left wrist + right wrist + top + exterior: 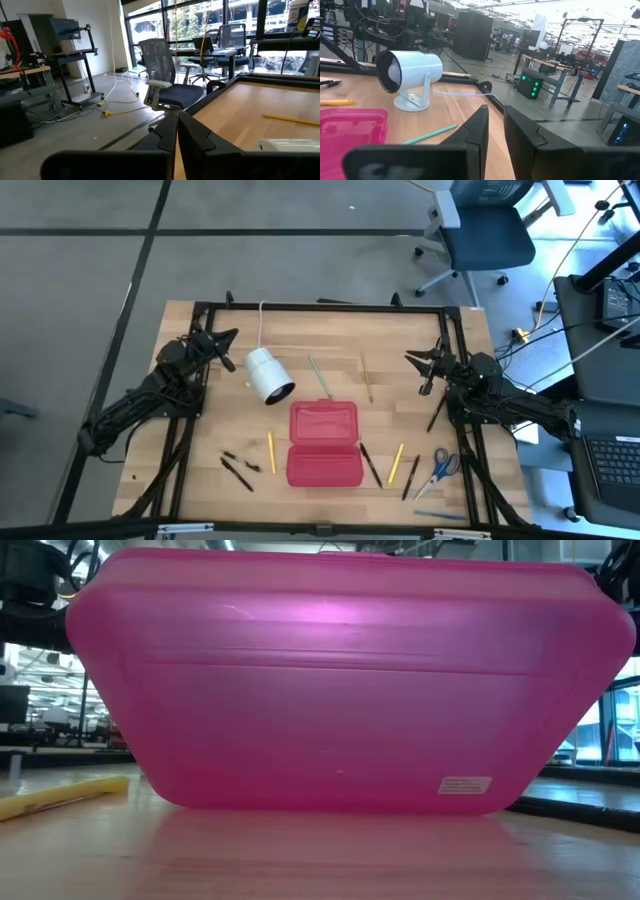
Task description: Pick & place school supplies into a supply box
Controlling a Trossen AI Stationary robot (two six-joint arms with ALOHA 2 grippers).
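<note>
- High view: you see the supply box lying open at lower centre of the frame, lid hinged upward, nothing inside as far as can be told. Supplies are scattered around it: a yellow pencil just left of the box, black pens at lower left, a green pencil and a wood-coloured pencil above the box, the scissors at lower right. The left gripper waits at upper left with fingers pressed together, holding nothing. The right gripper hangs at upper right, fingers nearly together, nothing between them. A white cylinder with a cord lies near the left arm; leave it alone.
- Step in hand, as judged: no item is taken yet. You should spread the fingers first, then come down across a pencil's shaft, not along it, and lift clear of the box wall before the drop.
- Low view: the box fills the frame; one yellow pencil lies at the left edge on the wood.
- Left wrist view: closed fingers point over the table edge toward an office chair and desks.
- Right wrist view: fingers barely parted; beyond them the cylinder, the green pencil, a box corner.
- Surface: pale wooden table in a black frame, grey floor around it.
</note>
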